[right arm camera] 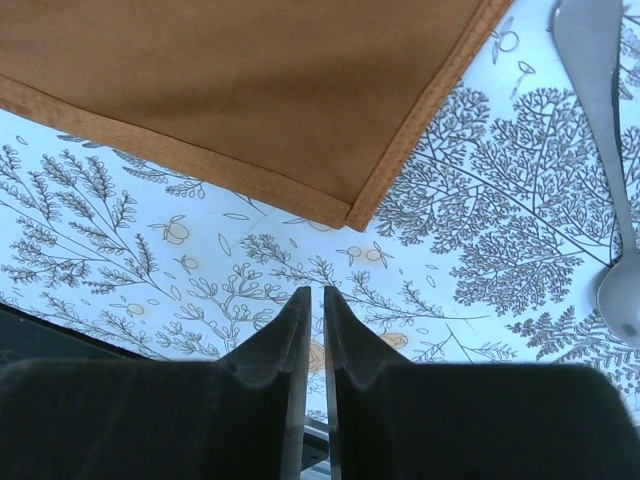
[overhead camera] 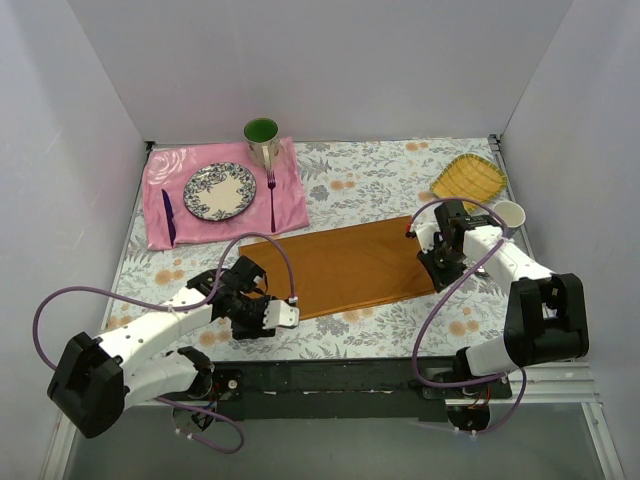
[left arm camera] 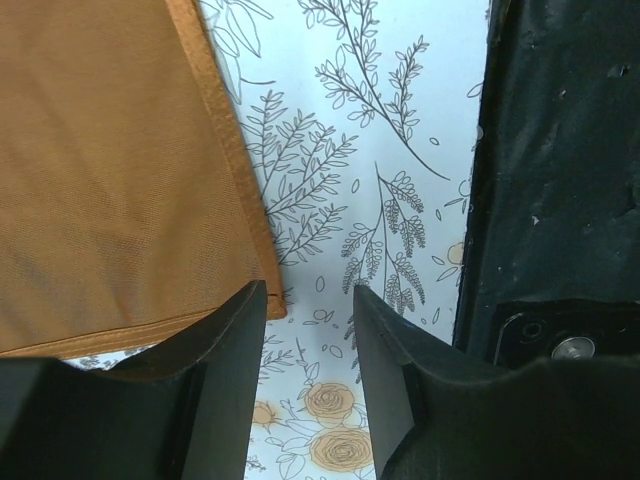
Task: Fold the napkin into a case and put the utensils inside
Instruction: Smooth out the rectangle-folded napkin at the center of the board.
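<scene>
Rust-orange napkin (overhead camera: pixel 345 265) spread flat as a long band on the floral tablecloth (overhead camera: pixel 380 175). Left gripper (left arm camera: pixel 310 295) sits just off the napkin's near left corner, its fingers parted and nothing between them. Right gripper (right arm camera: pixel 312 295) sits just off the napkin's right corner, its fingers drawn almost together with only a slit between, holding nothing. Spoon (right arm camera: pixel 608 150) lies beside that right corner, clear of the napkin.

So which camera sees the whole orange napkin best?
The top external view. There the napkin lies flat as one long strip, with nearly all of it showing. The left wrist view catches only one hemmed corner of it, and the right wrist view only another corner.
</scene>
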Tool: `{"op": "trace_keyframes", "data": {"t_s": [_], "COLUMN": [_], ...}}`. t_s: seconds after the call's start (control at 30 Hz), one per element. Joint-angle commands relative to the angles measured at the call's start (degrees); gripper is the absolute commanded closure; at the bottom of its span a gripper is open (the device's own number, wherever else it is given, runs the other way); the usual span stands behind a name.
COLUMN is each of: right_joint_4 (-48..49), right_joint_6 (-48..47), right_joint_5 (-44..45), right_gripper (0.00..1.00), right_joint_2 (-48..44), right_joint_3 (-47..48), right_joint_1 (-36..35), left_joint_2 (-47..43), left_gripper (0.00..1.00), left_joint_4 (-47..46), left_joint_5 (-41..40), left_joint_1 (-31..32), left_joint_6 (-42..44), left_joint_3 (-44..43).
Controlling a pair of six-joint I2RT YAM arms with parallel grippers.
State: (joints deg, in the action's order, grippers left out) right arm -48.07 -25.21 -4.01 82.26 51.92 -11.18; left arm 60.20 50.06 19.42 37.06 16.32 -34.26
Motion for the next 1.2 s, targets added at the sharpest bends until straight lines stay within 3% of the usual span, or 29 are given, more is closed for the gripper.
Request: {"op": "trace_keyframes", "data": {"t_s": [0.0,0.17,0.2,0.3,0.47,0.67,1.17], "right_joint_4": [1.3,4.4,5.1,7.6,10.8,9.8,9.1], "right_joint_6": [1.8,0.3,0.3,-0.4,-2.9,-2.8,0.1], "right_joint_5": [0.2,-1.6,-1.7,-0.7,3.7,3.4,-3.0], "right_gripper": [0.80,0.66,0.49,0.35,0.41,0.60,0.66], "right_joint_2": [-1.4,-1.8,-1.5,-0.9,0.1,-1.8,9.0], "right_joint_3": [0.6,-0.5,-0.6,-2.3,-5.0,-3.5,0.7], "right_joint_1": [2.2,2.4,2.4,2.2,2.2,4.1,8.5], "left_joint_2": [0.9,1.1,1.1,1.2,0.9,0.6,0.4], "left_gripper": [0.61,0.61,0.61,0.62,0.62,0.63,0.63], "left_joint_4": [-2.0,-2.7,-2.8,-3.3,-3.3,-3.0,-2.3], "left_joint_5": [-1.9,-1.8,-1.8,-1.8,-2.0,-2.5,-2.8], "left_joint_1": [1.2,1.3,1.3,1.3,1.3,1.3,1.3], "left_joint_6": [-1.7,-2.7,-2.8,-3.0,-3.0,-2.5,-2.3], "left_joint_3": [0.8,0.4,0.5,0.9,1.0,0.9,0.5]}}
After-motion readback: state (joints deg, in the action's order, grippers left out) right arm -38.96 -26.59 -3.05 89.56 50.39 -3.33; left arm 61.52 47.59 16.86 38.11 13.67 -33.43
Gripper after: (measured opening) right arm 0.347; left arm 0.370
